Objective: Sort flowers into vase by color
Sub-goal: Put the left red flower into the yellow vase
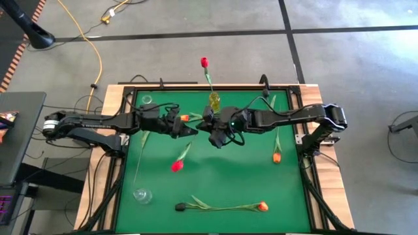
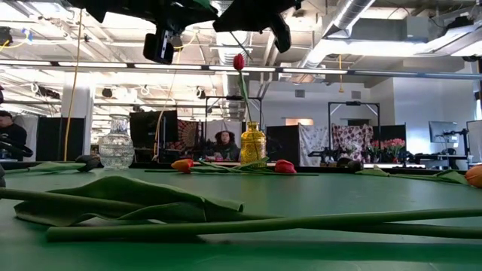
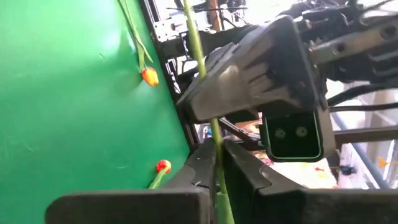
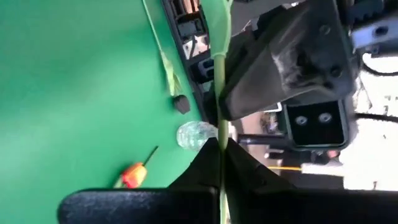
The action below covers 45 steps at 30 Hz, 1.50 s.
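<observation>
No lettering, label, brand mark, number or sign can be read in any of the views. The green table mat, the vases and the arms' housings show no legible markings, and the hangings and screens in the room behind the table are too far off and too blurred to make out any writing.

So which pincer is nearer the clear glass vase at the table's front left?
Left. The left pincer sits diagonally behind the clear glass vase; the right pincer is further right.
</observation>
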### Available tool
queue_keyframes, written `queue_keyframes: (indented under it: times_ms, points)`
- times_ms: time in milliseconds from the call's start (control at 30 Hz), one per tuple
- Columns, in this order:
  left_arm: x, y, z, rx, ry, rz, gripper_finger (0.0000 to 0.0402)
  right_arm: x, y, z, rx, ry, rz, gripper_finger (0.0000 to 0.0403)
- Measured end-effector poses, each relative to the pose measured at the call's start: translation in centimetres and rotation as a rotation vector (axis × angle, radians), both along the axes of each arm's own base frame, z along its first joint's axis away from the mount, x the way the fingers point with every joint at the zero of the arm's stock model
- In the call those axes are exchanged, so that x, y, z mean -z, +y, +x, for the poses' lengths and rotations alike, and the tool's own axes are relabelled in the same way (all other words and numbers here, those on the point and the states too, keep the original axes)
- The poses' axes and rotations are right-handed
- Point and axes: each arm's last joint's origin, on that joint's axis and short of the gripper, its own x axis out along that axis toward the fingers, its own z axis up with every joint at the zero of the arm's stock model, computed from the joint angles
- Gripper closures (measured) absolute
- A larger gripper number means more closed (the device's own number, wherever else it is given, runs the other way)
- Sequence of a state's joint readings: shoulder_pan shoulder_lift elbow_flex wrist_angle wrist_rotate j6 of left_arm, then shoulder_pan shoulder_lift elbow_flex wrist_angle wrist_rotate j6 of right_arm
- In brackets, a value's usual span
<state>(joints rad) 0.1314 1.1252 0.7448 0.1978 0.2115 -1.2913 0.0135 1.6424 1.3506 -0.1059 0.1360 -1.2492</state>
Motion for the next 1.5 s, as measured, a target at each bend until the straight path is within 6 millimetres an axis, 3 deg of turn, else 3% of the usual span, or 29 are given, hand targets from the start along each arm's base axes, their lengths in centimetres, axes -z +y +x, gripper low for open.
queue_keyframes:
  times_ms: [233, 433, 667, 933, 1100, 1200, 1333, 1500]
  points:
    - [-0.8, 0.3, -0.6, -0.011, -0.050, 0.186, 0.0309, 0.3, 0.0, -0.4, 0.029, 0.032, 0.199, 0.0373]
    - [-2.7, 1.6, -2.6, -0.136, -0.119, 0.379, 0.0246, -1.2, -1.2, -1.7, 0.024, 0.026, 0.419, 0.0372]
    - [-4.9, 2.3, -5.4, -0.285, -0.159, 0.715, 0.0222, -3.8, -5.8, -4.3, -0.061, -0.005, 0.789, 0.0372]
    - [-4.4, 2.5, -6.1, -0.315, -0.060, 0.784, 0.0221, -5.9, -11.6, -8.9, -0.164, -0.154, 0.932, 0.0374]
    - [-3.7, 2.6, -5.6, -0.293, 0.002, 0.800, 0.0221, -3.9, -14.1, -10.9, -0.205, -0.486, 0.968, 0.0374]
    - [-3.4, 2.8, -5.3, -0.312, 0.028, 0.815, 0.0221, -1.4, -15.3, -11.1, -0.191, -0.719, 1.019, 0.0374]
    - [-3.1, 3.0, -4.9, -0.324, 0.054, 0.819, 0.0221, 2.6, -16.9, -10.2, -0.109, -0.877, 1.133, 0.0373]
    - [-2.8, 3.0, -4.7, -0.312, 0.069, 0.819, 0.0221, 5.5, -18.4, -8.5, -0.073, -0.949, 1.183, 0.0372]
